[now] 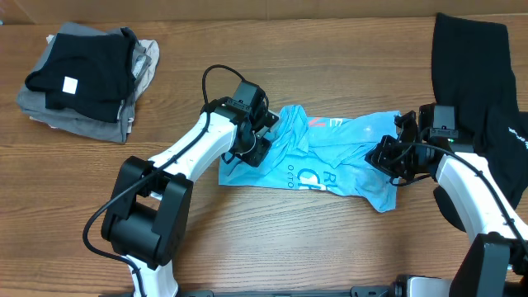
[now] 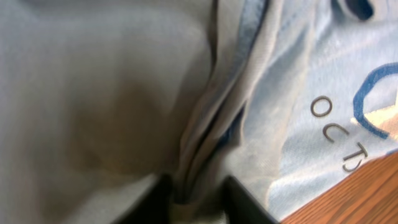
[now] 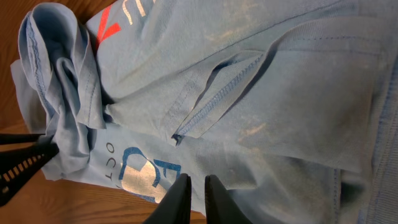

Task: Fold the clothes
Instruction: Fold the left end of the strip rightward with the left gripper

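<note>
The light blue T-shirt (image 1: 330, 153) lies crumpled in the middle of the table, with white print and red lettering showing. My left gripper (image 1: 261, 134) is at its left edge; in the left wrist view the fingers (image 2: 199, 200) are closing on a bunched fold of the shirt (image 2: 298, 93). My right gripper (image 1: 388, 157) is over the shirt's right part; in the right wrist view its fingers (image 3: 198, 182) are nearly together, nothing shows between them, and the shirt (image 3: 261, 93) lies beneath. A black garment (image 1: 470, 66) lies at the back right.
A stack of folded black and grey clothes (image 1: 82, 78) sits at the back left. Bare wooden table (image 1: 272, 239) runs along the front. The left arm (image 1: 186, 157) reaches in from the front left. The right arm (image 1: 478, 198) lies over the black garment.
</note>
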`<state>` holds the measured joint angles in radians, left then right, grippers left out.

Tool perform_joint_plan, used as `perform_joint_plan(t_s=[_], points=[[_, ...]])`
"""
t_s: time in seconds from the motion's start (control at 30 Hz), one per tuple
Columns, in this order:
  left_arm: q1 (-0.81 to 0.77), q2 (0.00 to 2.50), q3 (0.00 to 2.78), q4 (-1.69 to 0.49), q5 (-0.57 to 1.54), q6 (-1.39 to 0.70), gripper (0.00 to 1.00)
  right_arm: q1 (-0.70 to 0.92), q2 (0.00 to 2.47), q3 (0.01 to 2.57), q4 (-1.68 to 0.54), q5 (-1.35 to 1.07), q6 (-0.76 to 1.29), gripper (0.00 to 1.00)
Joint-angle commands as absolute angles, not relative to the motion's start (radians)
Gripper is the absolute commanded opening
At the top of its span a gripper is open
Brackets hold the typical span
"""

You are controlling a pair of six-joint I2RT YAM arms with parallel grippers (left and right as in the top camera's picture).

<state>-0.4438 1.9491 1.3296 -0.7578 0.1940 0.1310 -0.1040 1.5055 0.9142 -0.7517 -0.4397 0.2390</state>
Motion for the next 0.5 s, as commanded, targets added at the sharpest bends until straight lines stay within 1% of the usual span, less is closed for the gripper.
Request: perform_joint_plan(t_s=[0.0, 0.27, 0.47], points=[[-0.446, 1.958, 1.330, -0.751, 0.220, 0.110, 0.04, -0.100, 1.500, 0.909, -0.748, -0.439, 0.236, 0.12], [-0.455, 1.954, 1.438, -0.820, 0.448, 0.107, 0.04, -0.100, 1.500, 0.909, -0.748, -0.439, 0.236, 0.12], [-0.530, 1.954, 1.465, -0.849, 0.472, 0.097, 0.04, -0.101, 1.500, 0.910, -0.746, -0.439, 0.237, 0.12]])
